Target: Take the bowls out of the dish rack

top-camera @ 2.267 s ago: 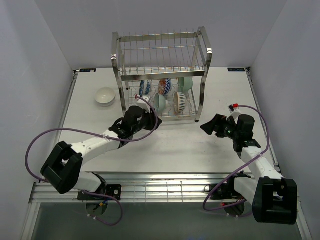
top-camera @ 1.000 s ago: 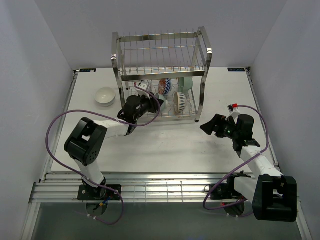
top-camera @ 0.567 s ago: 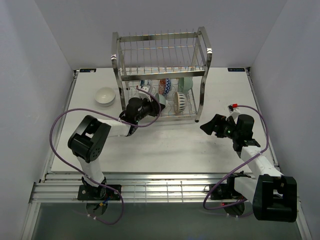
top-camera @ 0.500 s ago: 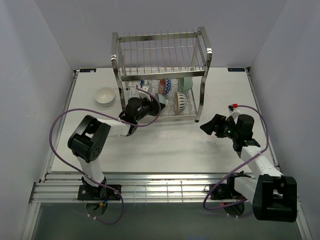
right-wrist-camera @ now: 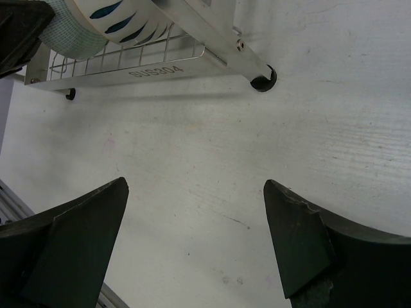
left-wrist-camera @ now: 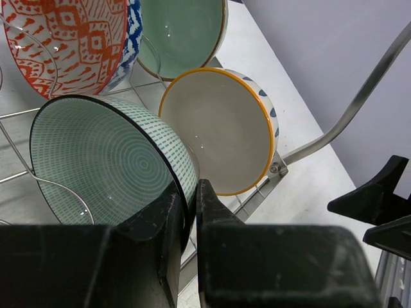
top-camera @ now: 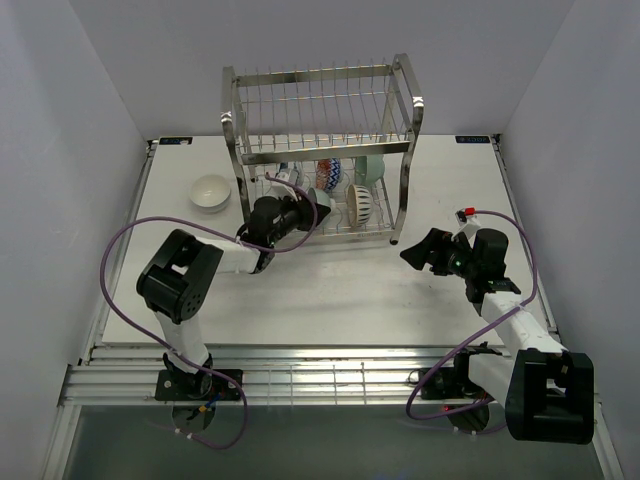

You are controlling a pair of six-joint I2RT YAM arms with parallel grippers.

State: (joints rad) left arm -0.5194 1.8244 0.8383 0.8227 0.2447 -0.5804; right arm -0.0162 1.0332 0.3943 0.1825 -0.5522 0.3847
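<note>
The left tool [left-wrist-camera: 191, 192] is clamped on the dark rim of the mint ringed bowl [left-wrist-camera: 96, 160]. The bowl stands on edge in the lower tier of the dish rack [top-camera: 320, 100], hollow facing back toward the tool. Just beyond leans a yellow-rimmed bowl [left-wrist-camera: 218, 128]. The right tool [right-wrist-camera: 196, 192] hangs over the worktop [right-wrist-camera: 257, 147], jaws wide apart.
</note>
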